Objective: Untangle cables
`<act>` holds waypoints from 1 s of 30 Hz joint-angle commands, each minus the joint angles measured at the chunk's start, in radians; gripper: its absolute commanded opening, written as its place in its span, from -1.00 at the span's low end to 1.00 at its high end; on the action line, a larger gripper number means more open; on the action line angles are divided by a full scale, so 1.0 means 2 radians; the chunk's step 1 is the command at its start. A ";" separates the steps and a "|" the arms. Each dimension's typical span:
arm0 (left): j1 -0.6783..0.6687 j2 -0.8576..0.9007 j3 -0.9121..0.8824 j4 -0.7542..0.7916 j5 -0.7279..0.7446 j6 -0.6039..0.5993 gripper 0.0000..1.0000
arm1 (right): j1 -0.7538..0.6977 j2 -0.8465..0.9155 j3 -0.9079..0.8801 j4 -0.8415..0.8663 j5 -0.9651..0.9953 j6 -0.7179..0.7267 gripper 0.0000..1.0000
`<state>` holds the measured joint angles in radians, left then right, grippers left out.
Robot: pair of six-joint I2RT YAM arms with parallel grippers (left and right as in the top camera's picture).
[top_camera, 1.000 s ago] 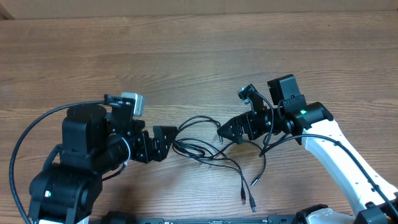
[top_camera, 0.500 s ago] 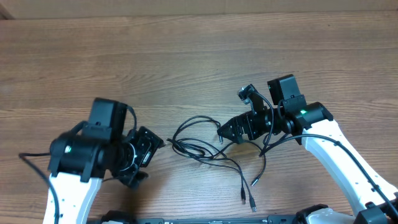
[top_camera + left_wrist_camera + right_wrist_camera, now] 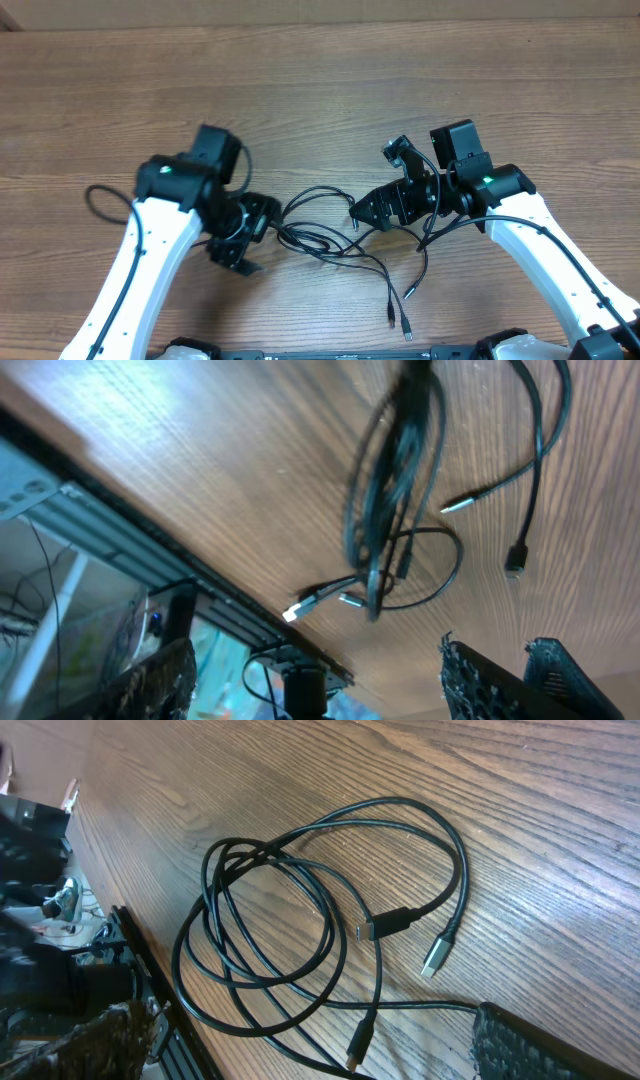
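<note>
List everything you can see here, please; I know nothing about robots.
table: one, brown wood, under everything.
cables: a few, exact count unclear in the tangle, thin and black, looped together mid-table between the two hands.
silvery plugs: several, on cable ends beside the loops.
left arm: one, white and black, left side.
right arm: one, white and black, right side.
left hand: one, black, open, at the tangle's left edge.
right hand: one, black, open, at the tangle's right edge.

Wooden table (image 3: 320,90), tangled black cables (image 3: 308,239) on it
</note>
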<state>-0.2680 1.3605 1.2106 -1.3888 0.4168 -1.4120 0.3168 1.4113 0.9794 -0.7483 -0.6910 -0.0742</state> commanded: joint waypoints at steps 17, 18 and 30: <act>-0.111 0.121 0.000 0.117 -0.001 -0.037 0.18 | 0.001 -0.003 -0.002 0.003 0.002 0.001 1.00; -0.114 0.126 0.000 0.119 -0.001 -0.037 0.14 | 0.001 -0.003 -0.002 0.003 0.002 0.001 1.00; -0.107 0.139 0.013 0.138 -0.088 0.060 -0.92 | 0.001 -0.003 -0.002 0.003 0.002 0.001 1.00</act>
<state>-0.5011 1.6535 1.2110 -1.1290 0.3244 -1.4246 0.3168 1.4113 0.9794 -0.7483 -0.6910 -0.0742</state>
